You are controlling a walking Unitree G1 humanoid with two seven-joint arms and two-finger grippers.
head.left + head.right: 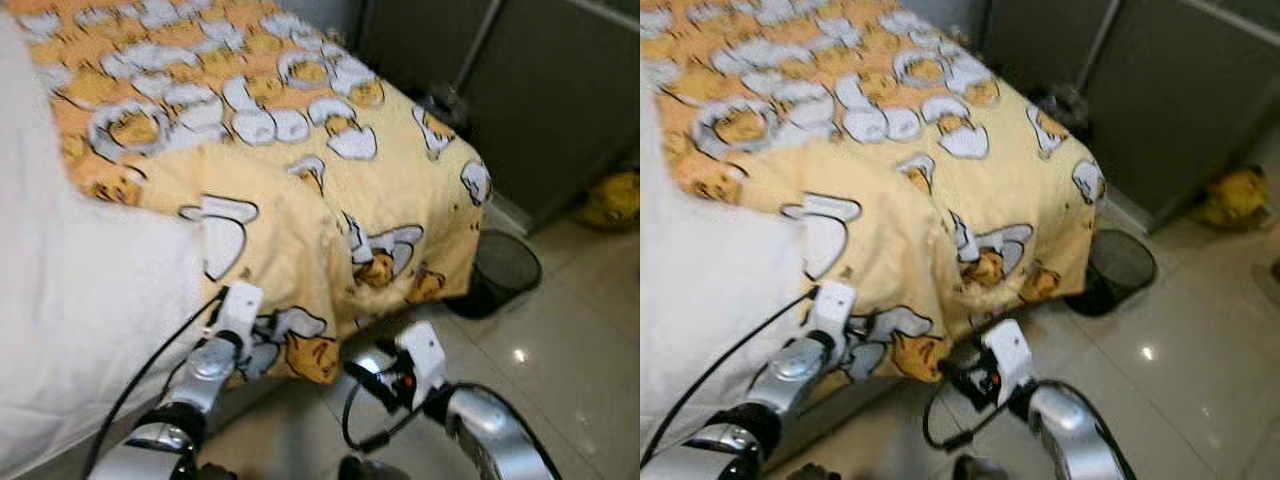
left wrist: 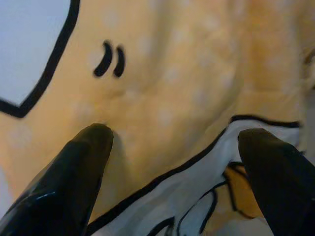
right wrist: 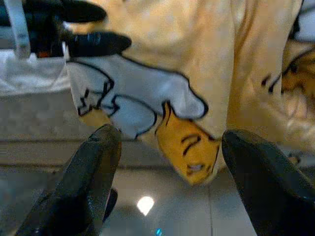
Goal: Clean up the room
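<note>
**Both grippers at the blanket's hanging corner, nothing held yet**

Nearest the cam: the two silver arms, low in the head views. Left gripper point(image 2: 172, 162) is right up against the yellow cartoon-print blanket point(image 1: 300, 200); its wrist view shows both black fingers spread wide w/ fabric between and behind them, no pinch on it. Whether the tips touch the cloth I can't tell. Right gripper point(image 3: 167, 162) is also spread wide and holds nothing; it sits higher, over the tiled floor point(image 1: 560, 340), looking at the blanket's bottom hem, which hangs free just above the tiles.

Blanket covers the bed and drapes over the foot corner. A white pillow or duvet point(image 1: 80, 300) lies on the bed at the robot's left, just beside the left arm. A black mesh wastebasket point(image 1: 498, 268) stands on the floor near the bed corner, to the right. A yellow item point(image 1: 612, 198) lies further off by the dark cabinet point(image 1: 540, 90); too blurred to name.

Key relation: the hanging hem runs roughly left–right in front of both arms, its drooping corner between them. Left gripper is nearer the cloth face; right is nearer the hem edge. Likely next step, IMO: close on the fabric and lift it onto the bed. Risk: grabbing a single thin fold that slips.
</note>
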